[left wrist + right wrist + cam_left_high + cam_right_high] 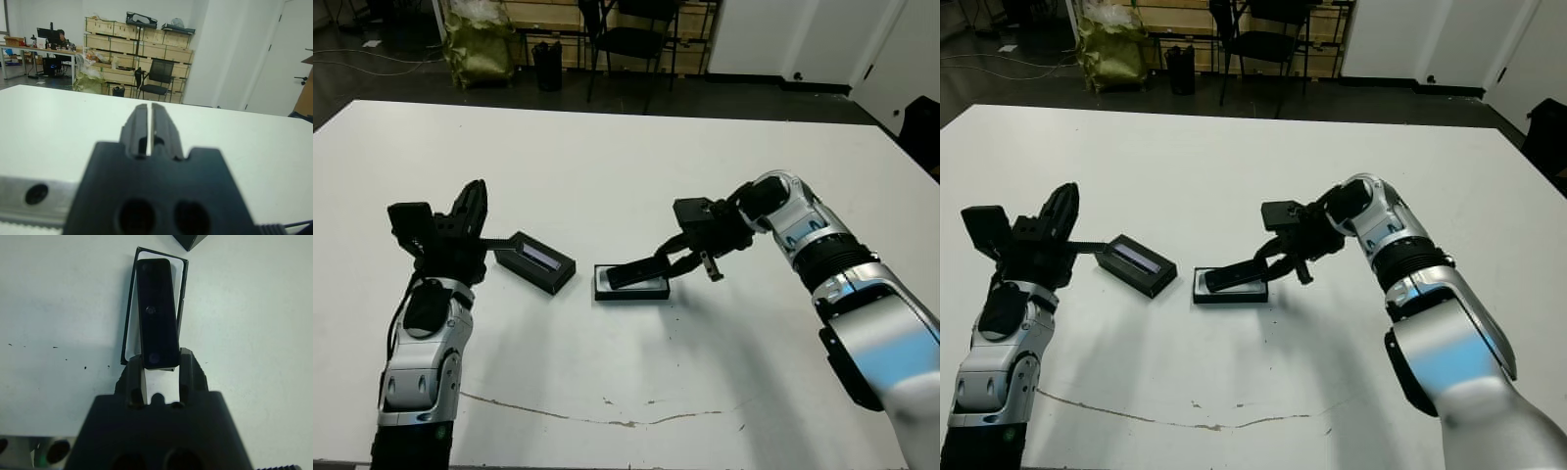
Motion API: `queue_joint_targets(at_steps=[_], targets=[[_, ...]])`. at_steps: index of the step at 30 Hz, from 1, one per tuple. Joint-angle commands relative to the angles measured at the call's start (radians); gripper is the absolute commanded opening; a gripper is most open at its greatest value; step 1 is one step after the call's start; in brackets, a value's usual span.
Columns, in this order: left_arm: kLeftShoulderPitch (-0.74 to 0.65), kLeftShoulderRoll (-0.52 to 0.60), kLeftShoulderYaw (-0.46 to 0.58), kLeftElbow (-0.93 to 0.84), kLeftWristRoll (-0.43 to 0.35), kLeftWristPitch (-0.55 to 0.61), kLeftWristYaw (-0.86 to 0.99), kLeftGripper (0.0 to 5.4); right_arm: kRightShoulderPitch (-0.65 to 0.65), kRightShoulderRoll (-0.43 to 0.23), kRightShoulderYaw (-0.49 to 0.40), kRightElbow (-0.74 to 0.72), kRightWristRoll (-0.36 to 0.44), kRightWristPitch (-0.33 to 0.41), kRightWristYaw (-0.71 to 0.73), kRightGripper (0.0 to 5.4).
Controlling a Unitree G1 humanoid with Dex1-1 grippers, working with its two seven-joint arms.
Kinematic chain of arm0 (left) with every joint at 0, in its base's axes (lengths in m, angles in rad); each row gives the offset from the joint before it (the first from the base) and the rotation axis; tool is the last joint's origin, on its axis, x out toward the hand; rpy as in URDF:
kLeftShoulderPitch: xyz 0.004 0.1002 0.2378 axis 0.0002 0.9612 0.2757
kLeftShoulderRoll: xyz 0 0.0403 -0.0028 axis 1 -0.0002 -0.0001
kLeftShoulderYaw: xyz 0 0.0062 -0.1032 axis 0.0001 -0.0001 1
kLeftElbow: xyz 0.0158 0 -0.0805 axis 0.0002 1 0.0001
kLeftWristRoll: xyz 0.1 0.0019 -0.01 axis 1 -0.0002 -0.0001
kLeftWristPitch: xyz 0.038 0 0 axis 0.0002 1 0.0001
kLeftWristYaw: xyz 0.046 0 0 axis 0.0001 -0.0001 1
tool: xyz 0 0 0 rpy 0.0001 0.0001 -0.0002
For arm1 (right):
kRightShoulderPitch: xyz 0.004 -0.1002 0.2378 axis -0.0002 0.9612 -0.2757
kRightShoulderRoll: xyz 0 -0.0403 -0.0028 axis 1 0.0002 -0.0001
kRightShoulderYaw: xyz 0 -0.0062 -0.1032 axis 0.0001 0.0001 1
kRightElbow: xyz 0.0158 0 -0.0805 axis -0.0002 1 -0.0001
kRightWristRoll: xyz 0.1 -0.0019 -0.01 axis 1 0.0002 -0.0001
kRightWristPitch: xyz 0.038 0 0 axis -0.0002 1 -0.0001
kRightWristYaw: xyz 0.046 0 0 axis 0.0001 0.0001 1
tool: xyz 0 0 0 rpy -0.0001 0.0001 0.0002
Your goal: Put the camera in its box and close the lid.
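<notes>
Right gripper (160, 366) clamps camera (156, 313) end, tilted over box (631, 287); left gripper (148, 128) closed, empty.

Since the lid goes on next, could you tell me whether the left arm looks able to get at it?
Probably yes: the lid lies uncovered on the table just beside the left claw, nothing between them; the right claw is busy over the box.

Mid-frame: box (631, 289) on table (607, 176); camera (634, 273) tilted over box, one end in right gripper (668, 262); lid (535, 261) just left of box; left gripper (470, 211) at frame left.
</notes>
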Motion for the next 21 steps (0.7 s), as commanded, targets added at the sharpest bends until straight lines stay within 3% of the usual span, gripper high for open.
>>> queue_joint_targets(at_steps=[1, 21], targets=[[0.008, 0.002, 0.000, 0.011, 0.000, 0.014, 0.001, 0.00, 0.012, 0.008, 0.003, 0.012, -0.005, 0.007, 0.020, 0.37], [0.010, -0.003, 0.001, -0.007, -0.003, 0.034, 0.006, 0.00, 0.015, -0.013, -0.014, -0.038, 0.000, 0.100, 0.011, 0.37]])
